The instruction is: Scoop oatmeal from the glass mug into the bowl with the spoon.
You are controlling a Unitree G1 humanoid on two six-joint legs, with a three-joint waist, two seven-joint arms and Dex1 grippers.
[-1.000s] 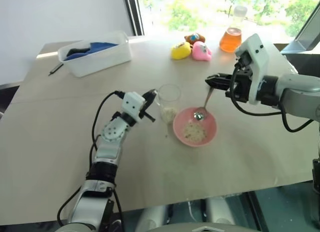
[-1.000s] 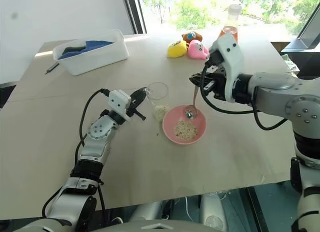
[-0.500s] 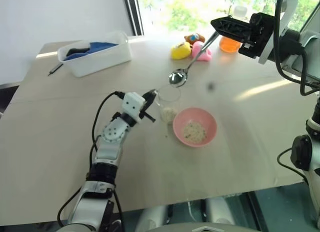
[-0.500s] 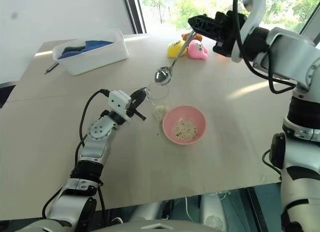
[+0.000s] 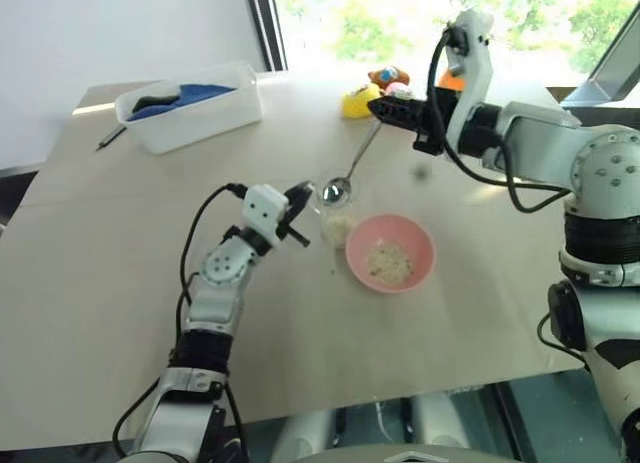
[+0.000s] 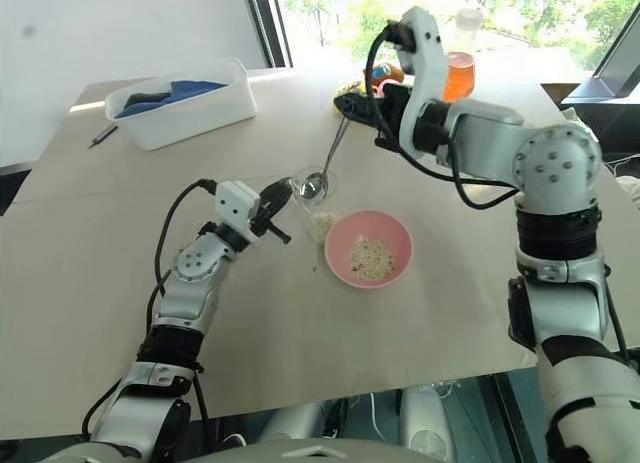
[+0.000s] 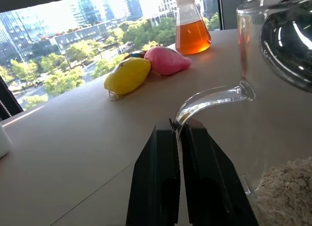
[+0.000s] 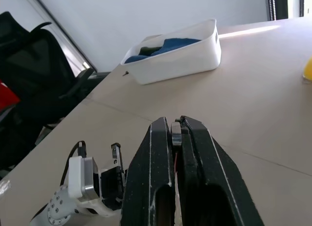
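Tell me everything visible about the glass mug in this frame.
The glass mug is small, clear and thin-walled, standing upright on the wooden table just left of the pink bowl. Its curved glass handle is pinched by the shut left gripper. Oatmeal fills its bottom. The spoon, held by the right gripper, has its bowl at the mug's mouth.
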